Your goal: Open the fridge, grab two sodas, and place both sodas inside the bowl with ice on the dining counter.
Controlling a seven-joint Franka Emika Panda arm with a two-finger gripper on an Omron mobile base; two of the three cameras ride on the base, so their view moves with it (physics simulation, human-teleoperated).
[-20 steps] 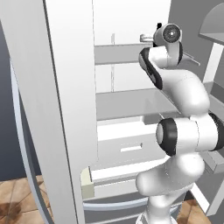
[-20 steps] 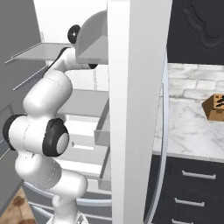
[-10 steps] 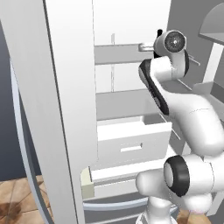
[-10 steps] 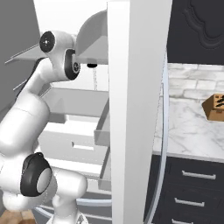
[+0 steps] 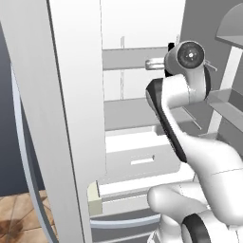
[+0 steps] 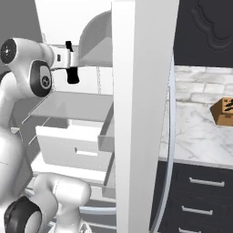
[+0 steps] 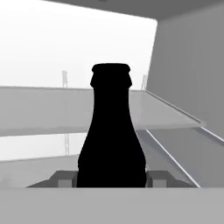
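While upright, soda (image 7: 111,135) sits between fingers (image 7: 64,178) | fridge (image 7: 175,118) interior

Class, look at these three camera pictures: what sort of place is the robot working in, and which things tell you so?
Most likely a home kitchen. An open fridge with grey shelves fills the middle, a marble-look counter sits over dark drawers, and the gripper holds a dark soda bottle.

soda (image 7: 111,140): solid black | fridge (image 5: 142,28): white interior, grey shelves | counter (image 6: 200,123): white, grey-veined marble | box (image 6: 224,111): brown
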